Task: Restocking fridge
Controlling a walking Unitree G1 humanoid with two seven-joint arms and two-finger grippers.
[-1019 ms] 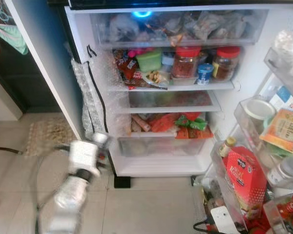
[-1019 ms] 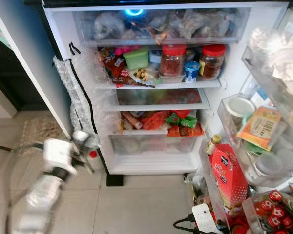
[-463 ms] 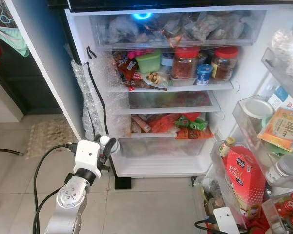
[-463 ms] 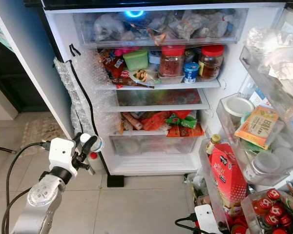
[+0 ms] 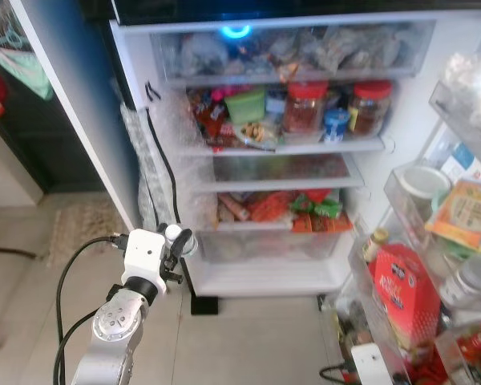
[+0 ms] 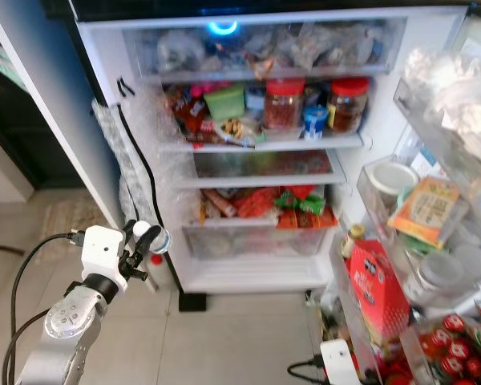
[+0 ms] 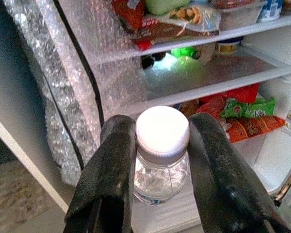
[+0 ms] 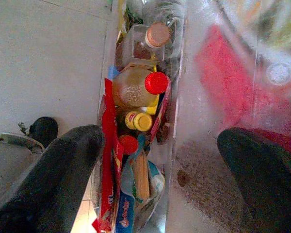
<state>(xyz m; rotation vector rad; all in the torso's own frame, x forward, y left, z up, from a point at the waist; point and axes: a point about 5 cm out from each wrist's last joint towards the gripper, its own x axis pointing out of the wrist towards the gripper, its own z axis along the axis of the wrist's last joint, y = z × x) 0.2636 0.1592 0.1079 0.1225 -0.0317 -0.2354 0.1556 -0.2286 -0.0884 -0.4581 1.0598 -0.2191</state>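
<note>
- My left gripper is squeezed shut around a small water bottle with a white cap, held between my fingers.
- The open fridge is just ahead of that hand.
- I should keep the bottle straight up, lift it slowly, and aim for a free spot on a shelf.
- My right gripper is spread wide and empty, over the door bin.

tiled floor; small rug

left claw around bottle before open fridge, jars on upper shelf
</note>
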